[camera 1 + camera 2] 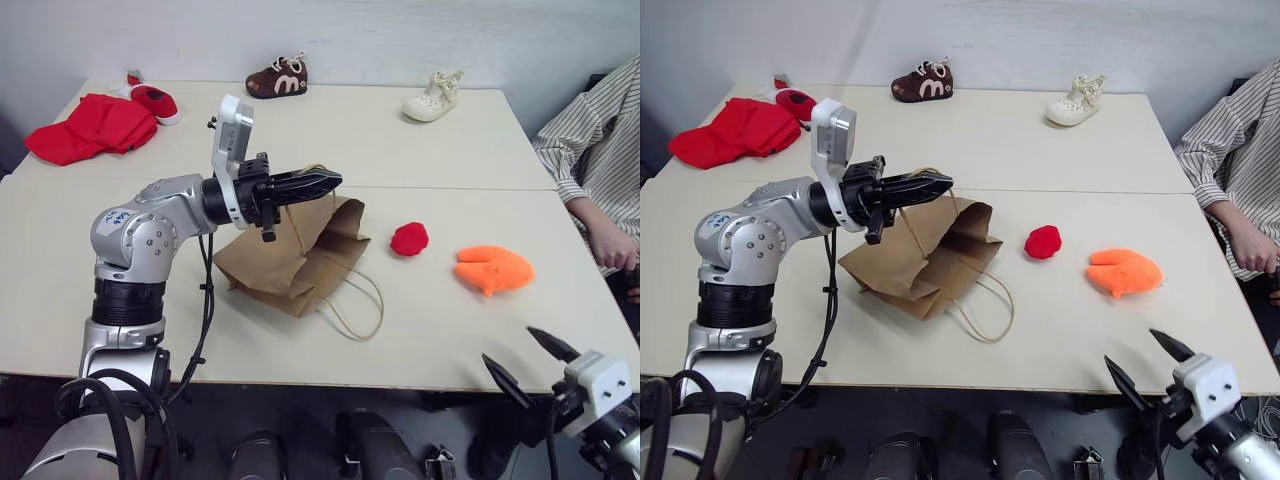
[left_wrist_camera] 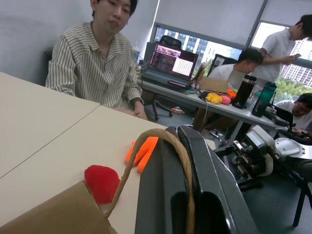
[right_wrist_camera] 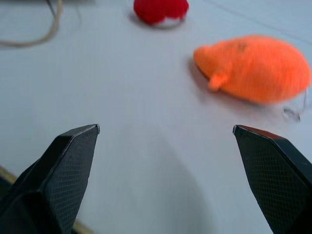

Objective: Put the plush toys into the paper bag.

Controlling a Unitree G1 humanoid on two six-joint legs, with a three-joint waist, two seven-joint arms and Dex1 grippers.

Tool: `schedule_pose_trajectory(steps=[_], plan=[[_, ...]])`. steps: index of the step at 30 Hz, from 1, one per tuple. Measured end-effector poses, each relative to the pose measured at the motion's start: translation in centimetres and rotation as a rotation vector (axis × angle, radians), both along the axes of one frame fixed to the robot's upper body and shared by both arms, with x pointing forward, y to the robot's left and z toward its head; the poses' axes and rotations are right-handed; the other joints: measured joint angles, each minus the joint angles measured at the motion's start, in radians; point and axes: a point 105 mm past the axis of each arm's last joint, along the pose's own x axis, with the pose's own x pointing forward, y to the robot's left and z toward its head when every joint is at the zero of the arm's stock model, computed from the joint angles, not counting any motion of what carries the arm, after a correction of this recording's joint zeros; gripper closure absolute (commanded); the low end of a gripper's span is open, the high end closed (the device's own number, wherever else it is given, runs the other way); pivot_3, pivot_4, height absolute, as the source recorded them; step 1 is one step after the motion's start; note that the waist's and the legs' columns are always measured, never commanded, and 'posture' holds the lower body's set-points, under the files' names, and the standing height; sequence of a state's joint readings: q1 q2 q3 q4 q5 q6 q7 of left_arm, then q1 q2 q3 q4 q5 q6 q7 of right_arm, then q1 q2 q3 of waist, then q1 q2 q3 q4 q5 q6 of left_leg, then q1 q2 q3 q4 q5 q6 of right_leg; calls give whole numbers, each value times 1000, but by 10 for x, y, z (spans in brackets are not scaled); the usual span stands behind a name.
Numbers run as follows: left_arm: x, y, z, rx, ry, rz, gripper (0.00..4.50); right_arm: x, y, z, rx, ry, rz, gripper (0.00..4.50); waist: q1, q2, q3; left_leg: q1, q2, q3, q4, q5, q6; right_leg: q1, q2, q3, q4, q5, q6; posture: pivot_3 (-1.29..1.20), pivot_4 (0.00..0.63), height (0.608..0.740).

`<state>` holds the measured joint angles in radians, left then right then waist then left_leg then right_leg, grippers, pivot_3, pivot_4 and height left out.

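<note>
From the head camera, the plain brown kraft paper bag [image 1: 300, 255] is seen lying on the pale table [image 1: 420, 140], its mouth turned toward the toys. One of its thin twisted loop handles is pinched in the clenched left gripper [image 1: 325, 182], so that the upper edge of the bag is lifted. The small round red plush ball [image 1: 409, 238] lies on the table just beside the bag's mouth, and the flat bright-orange plush toy with stubby lobes [image 1: 493, 269] lies a little beyond it, toward a seated person in a striped shirt [image 1: 600, 130]. The right gripper [image 1: 530, 362] is held low at the near table edge, its fingers spread wide and nothing between them.

In the left wrist view, the handle [image 2: 161, 141] is seen looped over the closed black fingers [image 2: 204, 185], with both toys on the table beyond.

In the right wrist view, the open fingers [image 3: 68, 161] frame bare table, the orange toy being near and the red ball farther off.

Neither toy is judged to be in the bag yet; both remain to be picked up and dropped in.
</note>
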<state>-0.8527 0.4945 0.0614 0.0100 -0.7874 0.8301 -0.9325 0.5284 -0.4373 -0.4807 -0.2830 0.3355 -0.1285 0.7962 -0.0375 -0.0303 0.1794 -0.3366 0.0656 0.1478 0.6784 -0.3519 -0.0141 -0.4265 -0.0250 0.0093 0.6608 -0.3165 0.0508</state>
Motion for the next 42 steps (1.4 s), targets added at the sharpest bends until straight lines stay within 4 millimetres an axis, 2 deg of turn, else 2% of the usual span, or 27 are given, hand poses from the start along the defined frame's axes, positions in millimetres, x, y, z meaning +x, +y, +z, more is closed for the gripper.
schedule_pose_trajectory(steps=[6, 10, 11, 14, 17, 20, 21, 22, 24, 27, 29, 33, 34, 37, 40, 42], plan=[[0, 3, -2, 14, -3, 17, 4500, 80, 28, 52, -116, -97, 171, 13, -12, 5, 3, 0, 0, 0, 1, 1, 0, -1, 0, 1, 1, 0, 0, 0, 150, 740], [-1, 8, -3, 26, -6, 47, 4500, 128, 45, 69, -145, -33, 187, 13, 1, 5, 3, -3, 1, -1, 0, 1, 0, -3, 0, -1, 0, -1, -1, 0, 150, 740], [-1, 8, -3, 26, -3, 48, 4500, 133, 48, 72, -145, -34, 190, 13, 2, 6, 4, -3, 0, -1, -1, 1, 0, -4, 0, -1, 0, -1, -1, 0, 150, 740], [-1, 9, -6, 28, 13, 60, 4500, 168, 72, 80, -154, -5, 240, 13, 4, 6, 4, -4, 0, 0, 1, 1, 0, -4, 0, -1, 0, 0, 0, 0, 150, 740], [-2, 7, -6, 29, 10, 60, 4500, 190, 89, 77, -169, 46, 278, 13, 9, 6, 4, -6, 0, -1, 2, 1, 0, -4, -1, -2, 0, 0, 0, 0, 150, 740], [-3, 5, -5, 29, 2, 57, 4500, 205, 92, 67, -182, 121, 272, 594, 8, 6, 4, -8, 0, -1, 2, 1, 1, -5, -1, -2, -1, 0, 0, 0, 150, 740], [-3, 5, -5, 30, 2, 58, 4500, 209, 92, 62, -193, 153, 272, 924, 7, 6, 4, -8, 0, -1, 2, 1, 1, -6, -1, -2, -1, 0, 0, 0, 150, 740], [-3, 5, -5, 30, 3, 59, 4500, 210, 93, 59, -194, 170, 281, 1199, 6, 6, 4, -8, 1, -1, 2, 1, 1, -6, -1, -2, 0, 0, 0, 0, 150, 740], [-3, 6, -5, 31, 3, 61, 4500, 210, 96, 62, -175, 166, 301, 1199, 6, 6, 4, -9, 1, -1, 2, 1, 1, -8, -1, -2, 0, 0, 0, 0, 150, 740], [-3, 6, -5, 32, 0, 63, 4500, 208, 103, 73, -106, 66, 343, 1199, 5, 6, 4, -10, 1, -1, 3, 1, 1, -9, -1, -2, 1, 0, 0, 0, 150, 740], [-3, 6, -5, 31, 0, 67, 4500, 205, 96, 81, -75, -6, 344, 1199, 5, 6, 4, -14, 1, -1, 4, 1, 1, -13, -1, -2, 2, 0, 0, 0, 150, 740], [-3, 6, -7, 25, 6, 70, 4500, 190, 77, 84, 32, -3, 358, 339, 9, 6, 4, -17, 1, -1, 5, 1, 1, -16, -2, -2, 2, 0, 1, 0, 150, 740], [-2, 6, -7, 23, 4, 70, 4500, 185, 72, 82, 17, 4, 364, 10, 9, 6, 4, -17, 1, -1, 5, 1, 1, -16, -2, -2, 2, 0, 1, 0, 150, 740], [-2, 5, -6, 17, -1, 67, 4500, 174, 55, 79, -52, 33, 351, 10, 7, 6, 4, -17, 0, -1, 5, 1, 1, -16, -2, -2, 2, 1, 1, 0, 150, 740], [-2, 6, -6, 17, -4, 72, 4500, 154, 11, 85, -129, 140, 275, 10, 11, 8, 5, -18, 0, -1, 5, 1, 1, -16, -2, -2, 2, 1, 1, 0, 150, 740], [-2, 6, -6, 16, -6, 71, 4500, 137, -9, 92, -165, 207, 252, 10, 11, 8, 5, -17, 0, -1, 4, 1, 1, -16, -1, -2, 2, 1, 1, 0, 150, 740]])
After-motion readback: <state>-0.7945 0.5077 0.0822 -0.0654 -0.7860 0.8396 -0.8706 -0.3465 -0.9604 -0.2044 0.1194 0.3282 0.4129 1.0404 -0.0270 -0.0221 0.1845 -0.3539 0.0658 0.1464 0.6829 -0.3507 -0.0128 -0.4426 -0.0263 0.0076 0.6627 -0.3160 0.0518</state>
